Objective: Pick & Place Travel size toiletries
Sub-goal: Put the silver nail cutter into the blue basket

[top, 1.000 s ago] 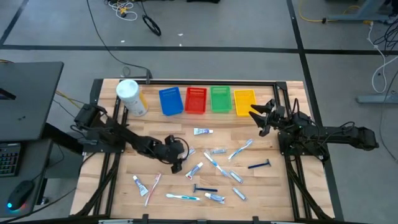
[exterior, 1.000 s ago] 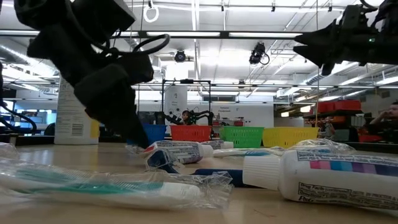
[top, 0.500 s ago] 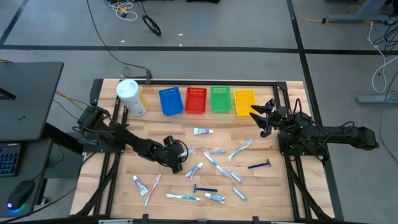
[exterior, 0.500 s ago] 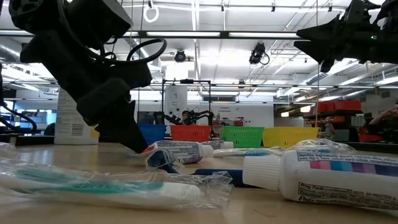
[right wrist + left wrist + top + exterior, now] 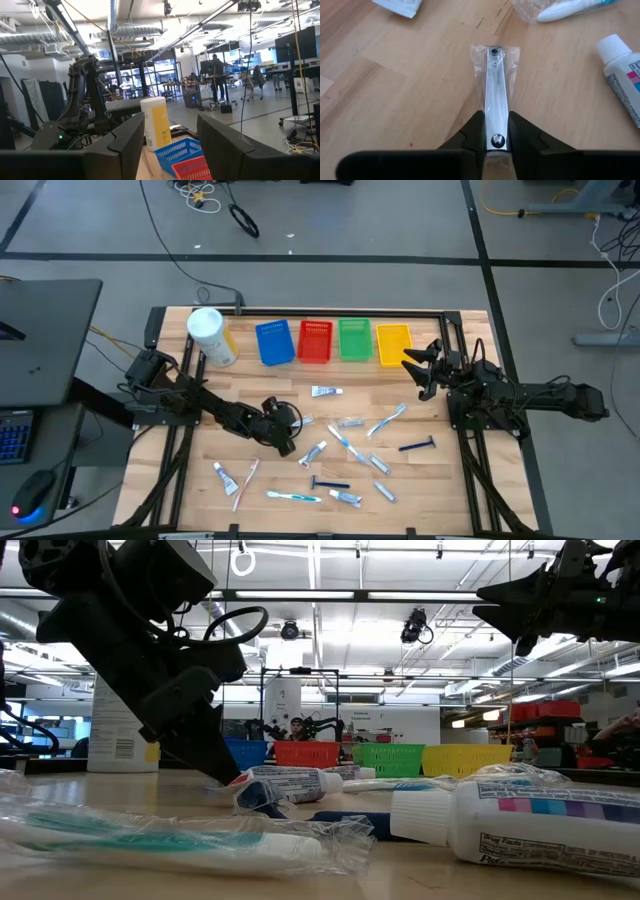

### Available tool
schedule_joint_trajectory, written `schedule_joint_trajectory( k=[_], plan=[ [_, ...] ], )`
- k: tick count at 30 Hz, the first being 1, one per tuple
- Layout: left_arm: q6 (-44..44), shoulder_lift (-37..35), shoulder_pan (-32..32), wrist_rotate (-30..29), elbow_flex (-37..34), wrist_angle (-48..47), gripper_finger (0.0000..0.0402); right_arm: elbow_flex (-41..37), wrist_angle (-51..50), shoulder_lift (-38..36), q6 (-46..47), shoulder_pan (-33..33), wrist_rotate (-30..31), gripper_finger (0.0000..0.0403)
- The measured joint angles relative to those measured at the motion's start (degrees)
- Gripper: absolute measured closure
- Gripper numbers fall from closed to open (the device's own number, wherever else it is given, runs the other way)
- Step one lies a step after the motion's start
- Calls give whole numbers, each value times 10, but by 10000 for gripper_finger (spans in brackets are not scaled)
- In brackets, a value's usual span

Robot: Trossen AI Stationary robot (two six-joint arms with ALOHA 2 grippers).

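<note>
**Left gripper clamps a wrapped nail clipper near table centre**

At about seven o'clock from the table's centre in the high view, the left gripper is down at the wood, and its wrist camera shows the two dark fingers pressed against the sides of a slim silver nail clipper sealed in a clear wrapper. The clipper lies flat on the table, its far end pointing away from the fingers, so only its near end is pinched.

To do this step well, I judge the grip should be firm before any lift: the wrapper is slippery and the metal narrow, so the piece could swivel or slide out. A straight, slow rise would keep it from dragging.

Nearby things crowd the spot. A toothpaste tube lies at three o'clock of the clipper, a wrapped toothbrush at one o'clock, and a white packet at eleven o'clock; none touches the clipper. More toiletries are scattered across the table's near half.

Along the far edge stand a blue basket, red basket, green basket and yellow basket, with a white canister at their left. The right gripper waits raised near the yellow basket, fingers spread, holding nothing.
</note>
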Motion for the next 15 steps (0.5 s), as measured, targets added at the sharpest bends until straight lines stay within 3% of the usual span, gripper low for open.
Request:
schedule_joint_trajectory(
  k=[8, 15],
  plan=[
    [-5, -51, 13, -38, 0, -56, 329, 0, -1, 0, 15, 0, 0, 211],
    [-6, -159, 69, -145, 0, -150, 335, 0, -1, 0, 18, 0, 0, 211]
  ],
)
